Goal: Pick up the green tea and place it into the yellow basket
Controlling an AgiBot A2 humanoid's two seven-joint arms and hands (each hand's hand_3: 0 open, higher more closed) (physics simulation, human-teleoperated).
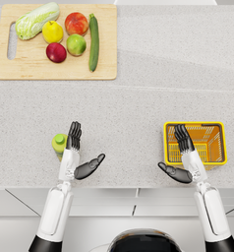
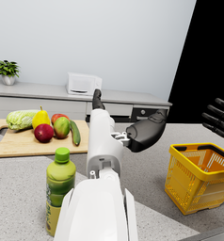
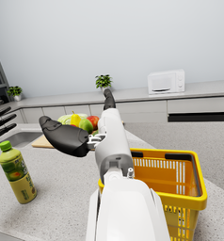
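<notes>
In the head view, the left hand point(image 1: 75, 153) is hanging just beside the green-capped plastic bottle of green tea point(image 1: 59, 143), which is standing upright on the speckled grey table point(image 1: 138, 103); its fingers point(image 1: 73, 135) are spread apart and holding nothing. The right hand point(image 1: 184, 157) is hovering at the near rim of the yellow plastic basket point(image 1: 195, 142), fingers likewise apart and empty. A wooden cutting board point(image 1: 55, 42) with a cabbage, 2 red apples, a yellow pear, a green fruit and a cucumber is lying well apart, farther back.

In the left wrist view, the bottle is sitting beside the forearm, seemingly not touching the hand, though the arm is hiding part of it. The basket is well apart from it.

In the right wrist view, the bottle is standing free and the basket is lying under that arm.

The risk is the tall, narrow bottle tipping if the left hand is nudging it sideways before the fingers wrap around it.
</notes>
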